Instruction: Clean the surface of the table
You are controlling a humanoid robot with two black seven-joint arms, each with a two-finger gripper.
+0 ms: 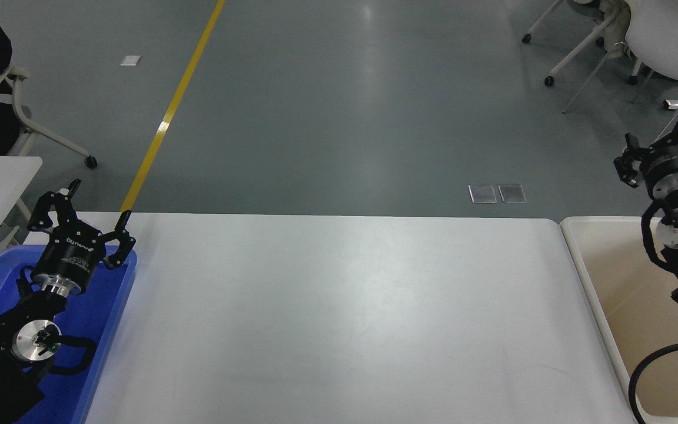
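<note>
The right gripper (674, 126), cut off at the right edge above the beige tub (601, 306), shows its fingers, while the left gripper (97, 203) gapes empty over the blue tray (116, 300) beside the table surface (345, 318).

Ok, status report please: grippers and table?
Left gripper open, parked over blue tray. Right gripper above beige tub. Table surface bare.

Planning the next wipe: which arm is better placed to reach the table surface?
Probably right. The right gripper is raised over the beige tub beside the table surface; the left gripper, open, hangs over the blue tray.
</note>
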